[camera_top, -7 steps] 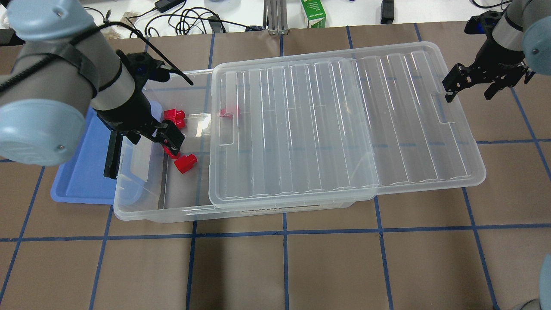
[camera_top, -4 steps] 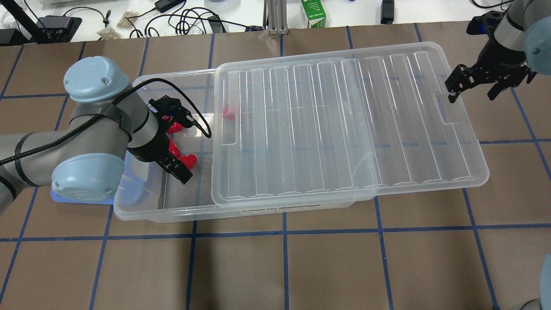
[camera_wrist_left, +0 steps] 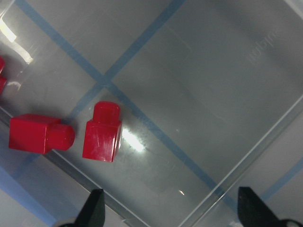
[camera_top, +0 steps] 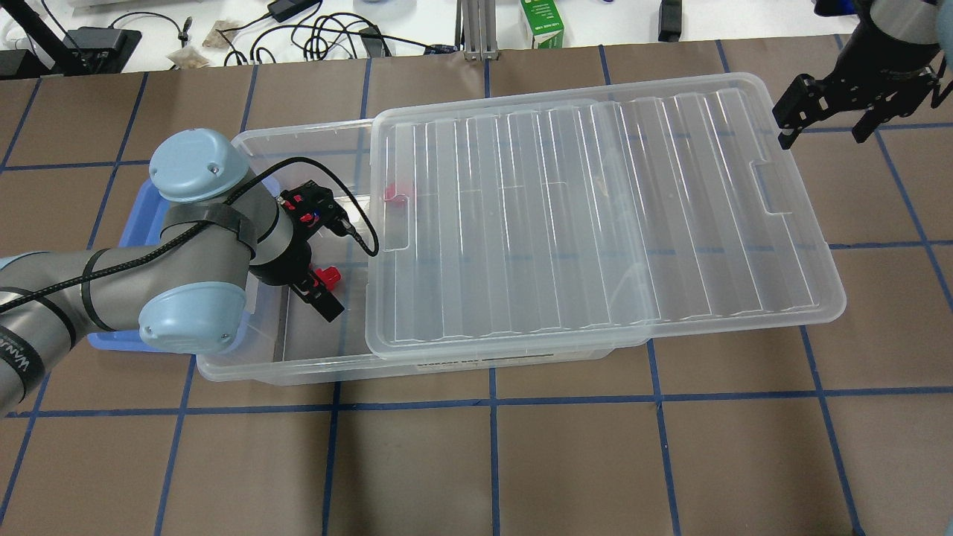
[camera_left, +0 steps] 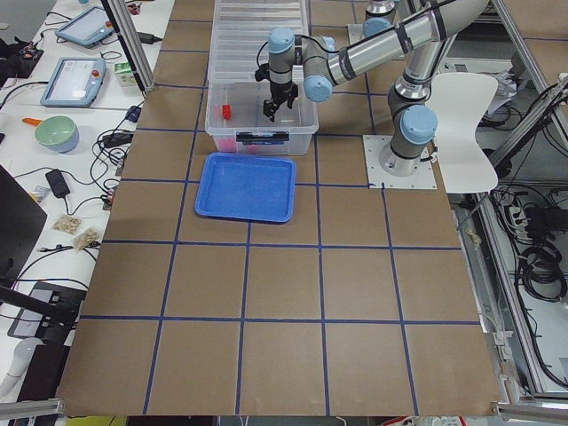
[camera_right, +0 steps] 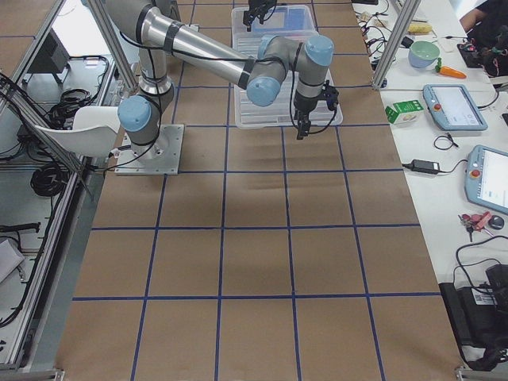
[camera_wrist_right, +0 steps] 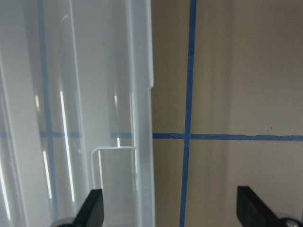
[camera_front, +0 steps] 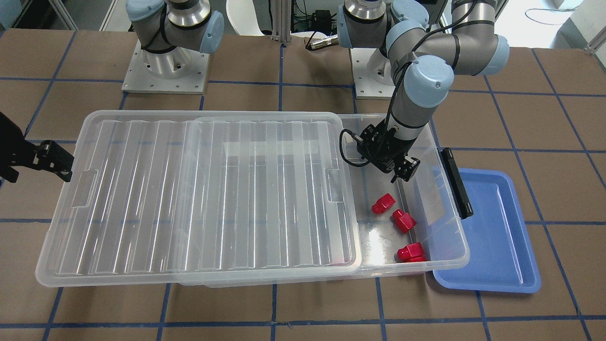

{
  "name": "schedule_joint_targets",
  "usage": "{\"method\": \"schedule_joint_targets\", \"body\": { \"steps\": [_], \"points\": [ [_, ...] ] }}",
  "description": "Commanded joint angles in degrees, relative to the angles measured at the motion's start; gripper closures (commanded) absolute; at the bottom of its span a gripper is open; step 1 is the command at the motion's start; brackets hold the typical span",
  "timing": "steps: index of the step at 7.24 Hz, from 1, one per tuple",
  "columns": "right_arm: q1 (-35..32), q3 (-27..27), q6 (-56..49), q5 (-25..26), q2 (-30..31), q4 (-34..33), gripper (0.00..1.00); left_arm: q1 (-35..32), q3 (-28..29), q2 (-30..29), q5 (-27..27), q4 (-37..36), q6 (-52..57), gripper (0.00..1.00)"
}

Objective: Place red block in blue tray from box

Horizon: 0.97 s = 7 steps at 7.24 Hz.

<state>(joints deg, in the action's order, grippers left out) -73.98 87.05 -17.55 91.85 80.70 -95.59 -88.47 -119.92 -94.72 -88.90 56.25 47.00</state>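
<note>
From the front-facing camera, the left gripper [camera_front: 399, 173] hangs inside the uncovered end of the box [camera_front: 445, 263], its jaws apart and touching no block. The red block [camera_front: 382, 203] lies on the box floor at the gripper's 7 o'clock, with two more red blocks [camera_front: 404, 220] further toward 6 o'clock. The lid [camera_front: 203, 199] sits slid toward 9 o'clock, where the right gripper [camera_front: 45, 161] hovers near its end. The blue tray [camera_front: 492, 227] lies just beside the box at 3 o'clock. Overhead, the right gripper [camera_top: 828, 123], jaws spread, hangs off the lid's [camera_top: 595, 216] 2 o'clock corner. The left wrist camera shows its fingertips [camera_wrist_left: 94, 208] wide apart, with the red block [camera_wrist_left: 102, 133] lying on the clear floor toward 9 o'clock. The right wrist camera shows separated fingertips [camera_wrist_right: 251, 208] above the lid's edge [camera_wrist_right: 142, 94].
</note>
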Motion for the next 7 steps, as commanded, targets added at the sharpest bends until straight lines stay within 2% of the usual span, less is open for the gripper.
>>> {"method": "schedule_joint_targets", "body": {
  "steps": [1,3,7],
  "points": [
    [-4.13,-0.3,5.31,0.09,4.11,3.3,0.0,2.58,-0.14,-1.87,0.74,-1.41,0.99,0.0],
    [-5.21,-0.21,5.33,-0.17,5.78,5.92,0.0,3.13,-1.8,-3.1,1.89,-2.54,0.9,0.0],
    [-5.21,0.4,4.9,0.61,5.96,6.38,0.0,3.13,-2.16,-6.61,2.07,-8.6,1.08,0.0]
  ]
}}
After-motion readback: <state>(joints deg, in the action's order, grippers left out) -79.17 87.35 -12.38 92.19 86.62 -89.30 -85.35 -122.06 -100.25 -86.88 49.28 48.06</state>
